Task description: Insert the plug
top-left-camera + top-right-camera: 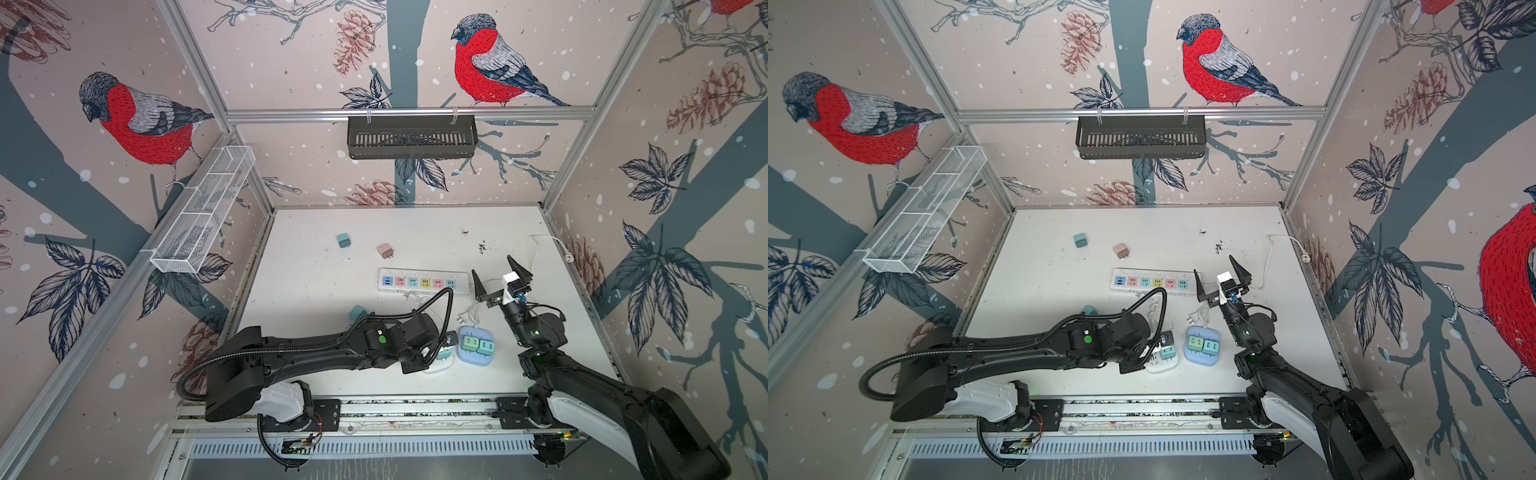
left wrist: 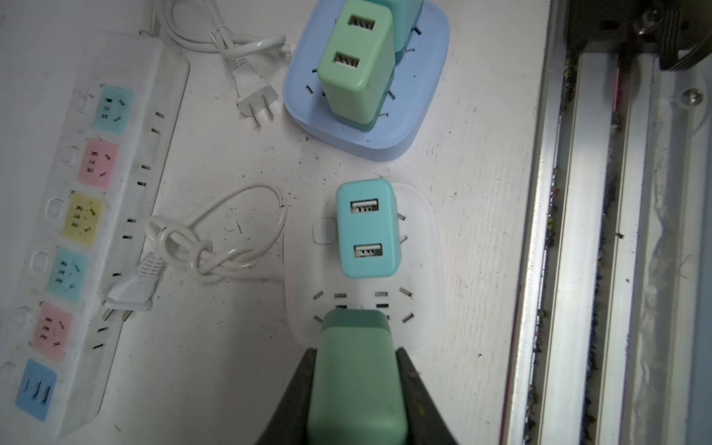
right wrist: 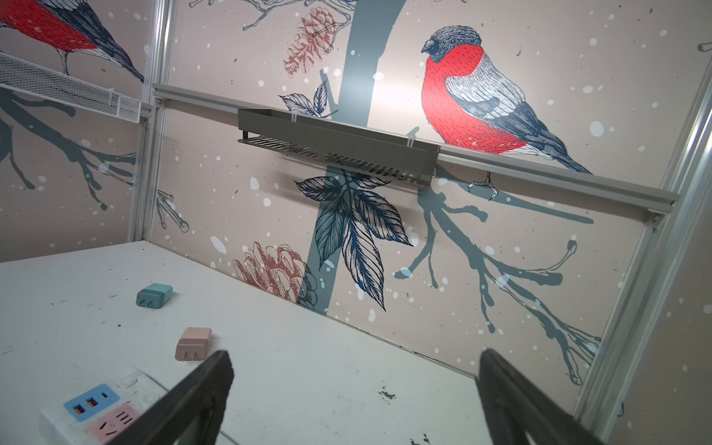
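Note:
My left gripper (image 2: 356, 352) is shut on a green plug (image 2: 356, 385) and holds it just over the near slots of a white socket block (image 2: 420, 269). A teal plug (image 2: 366, 231) stands plugged into that block's far half. The green plug's prongs are hidden beneath its body. In both top views the left gripper (image 1: 448, 341) (image 1: 1167, 338) is at the front middle, largely covered by its wrist. My right gripper (image 1: 491, 266) (image 1: 1213, 266) (image 3: 354, 358) hangs open and empty, raised beside the right end of the power strip (image 1: 424, 282).
A blue socket block (image 2: 424, 77) (image 1: 473, 359) carrying a green plug and a teal plug sits right of the white one. Coiled white cords (image 2: 215, 246) lie between the blocks and the strip. A teal plug (image 1: 343, 240) and a pink plug (image 1: 385, 250) lie loose at the back.

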Robot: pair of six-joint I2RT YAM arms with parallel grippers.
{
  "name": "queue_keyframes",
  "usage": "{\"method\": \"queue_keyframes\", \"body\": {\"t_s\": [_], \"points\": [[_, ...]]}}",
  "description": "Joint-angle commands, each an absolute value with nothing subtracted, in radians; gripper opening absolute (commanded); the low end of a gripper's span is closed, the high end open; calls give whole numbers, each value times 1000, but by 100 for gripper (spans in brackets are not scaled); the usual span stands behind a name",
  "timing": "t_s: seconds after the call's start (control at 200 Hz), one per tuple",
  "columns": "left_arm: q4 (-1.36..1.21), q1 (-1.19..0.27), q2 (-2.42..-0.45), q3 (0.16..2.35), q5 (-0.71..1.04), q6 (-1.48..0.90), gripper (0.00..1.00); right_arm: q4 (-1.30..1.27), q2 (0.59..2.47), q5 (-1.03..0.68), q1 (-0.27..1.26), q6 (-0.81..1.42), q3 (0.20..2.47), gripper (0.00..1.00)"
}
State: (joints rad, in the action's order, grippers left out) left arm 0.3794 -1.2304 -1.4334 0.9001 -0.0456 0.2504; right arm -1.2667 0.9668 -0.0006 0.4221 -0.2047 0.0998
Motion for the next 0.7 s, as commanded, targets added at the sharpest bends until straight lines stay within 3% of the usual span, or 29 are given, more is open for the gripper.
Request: {"method": "queue_keyframes", "body": {"t_s": [0.0,0.695], "points": [[419,-1237,-1480,933,-21,205,0,-1310,973,-19,413,-150,110,100],[414,-1240,-1541,951,-3,176,0,-1279,997,-48,408,-147,138,100]]}}
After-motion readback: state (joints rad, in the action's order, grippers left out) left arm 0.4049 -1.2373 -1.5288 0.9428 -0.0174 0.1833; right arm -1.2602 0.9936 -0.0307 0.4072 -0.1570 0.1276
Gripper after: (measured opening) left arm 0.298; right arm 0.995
